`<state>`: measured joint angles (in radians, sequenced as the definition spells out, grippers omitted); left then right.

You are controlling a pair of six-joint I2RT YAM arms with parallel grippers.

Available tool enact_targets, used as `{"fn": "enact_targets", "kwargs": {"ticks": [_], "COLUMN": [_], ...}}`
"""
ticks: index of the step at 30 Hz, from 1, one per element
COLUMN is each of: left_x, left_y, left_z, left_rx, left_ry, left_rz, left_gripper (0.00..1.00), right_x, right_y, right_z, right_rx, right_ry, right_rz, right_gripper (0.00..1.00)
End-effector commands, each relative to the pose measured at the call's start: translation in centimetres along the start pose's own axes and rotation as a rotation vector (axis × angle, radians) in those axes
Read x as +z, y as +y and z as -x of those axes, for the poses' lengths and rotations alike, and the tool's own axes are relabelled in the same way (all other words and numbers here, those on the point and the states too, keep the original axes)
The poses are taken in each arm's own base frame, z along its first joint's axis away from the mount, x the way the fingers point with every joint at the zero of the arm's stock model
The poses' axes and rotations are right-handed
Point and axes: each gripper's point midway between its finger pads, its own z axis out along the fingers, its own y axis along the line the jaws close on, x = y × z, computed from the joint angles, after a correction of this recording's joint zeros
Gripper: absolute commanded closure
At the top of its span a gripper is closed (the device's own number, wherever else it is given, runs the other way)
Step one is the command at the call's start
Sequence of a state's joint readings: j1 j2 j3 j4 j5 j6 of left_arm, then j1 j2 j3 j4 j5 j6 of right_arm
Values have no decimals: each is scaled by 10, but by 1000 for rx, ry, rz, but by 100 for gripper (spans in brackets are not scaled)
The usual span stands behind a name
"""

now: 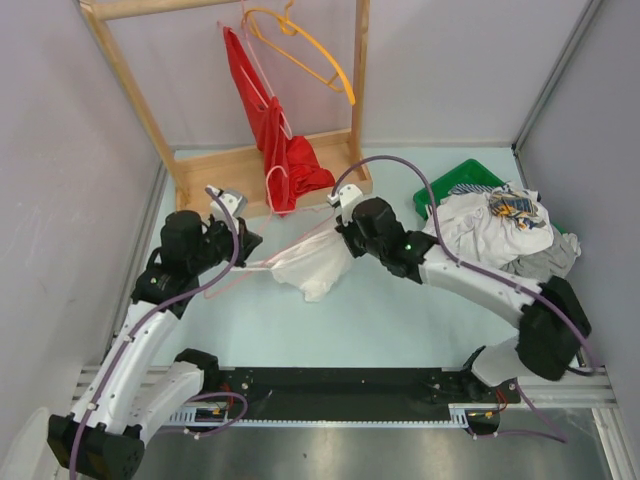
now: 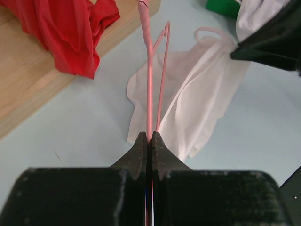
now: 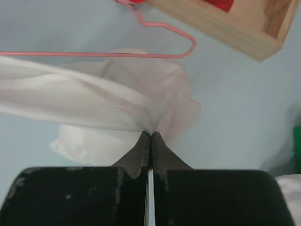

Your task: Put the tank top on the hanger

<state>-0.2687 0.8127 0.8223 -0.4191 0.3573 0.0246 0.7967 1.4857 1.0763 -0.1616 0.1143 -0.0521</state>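
Note:
The tank top (image 1: pixel 318 268), thin white faintly pink fabric, hangs mid-table between the arms. My right gripper (image 1: pixel 348 238) is shut on its upper edge and holds it stretched above the table; the fabric (image 3: pixel 94 101) runs left from the jaw tips (image 3: pixel 151 133). The thin pale pink hanger (image 1: pixel 290 252) lies across it. My left gripper (image 1: pixel 245 245) is shut on one end of the hanger (image 2: pixel 149 80), whose wires run away from the tips (image 2: pixel 149 136) over the tank top (image 2: pixel 197 99). The hanger's corner shows above the fabric (image 3: pixel 186 49).
A wooden rack base (image 1: pixel 250 170) stands behind, with a red garment (image 1: pixel 280 150) draped on it and an orange-yellow hanger (image 1: pixel 310 50) on its bar. A green bin (image 1: pixel 455 180) and a heap of white-grey clothes (image 1: pixel 500 235) sit at the right.

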Motion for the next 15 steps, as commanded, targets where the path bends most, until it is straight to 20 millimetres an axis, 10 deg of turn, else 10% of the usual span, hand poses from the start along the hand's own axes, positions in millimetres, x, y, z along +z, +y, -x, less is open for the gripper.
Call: {"fn": "enact_targets", "kwargs": {"ticks": [1, 4, 6, 8, 15], "left_x": [-6, -5, -6, -8, -7], "left_y": [-14, -14, -15, -16, -16], "left_z": [51, 42, 34, 30, 18], "left_rx": [48, 44, 41, 38, 29], "left_ry": [-138, -125, -121, -122, -104], "left_rz": [-77, -79, -80, -82, -78], "left_gripper": [100, 100, 100, 100, 100], "right_x": [-60, -61, -61, -63, -66], "right_y": [10, 52, 92, 112, 94], "right_z": [21, -21, -46, -75, -51], "right_rx": [-104, 13, 69, 88, 257], "right_ry": [-45, 39, 100, 167, 75], "right_rz": [-136, 7, 157, 225, 210], "right_gripper": [100, 88, 51, 39, 31]}}
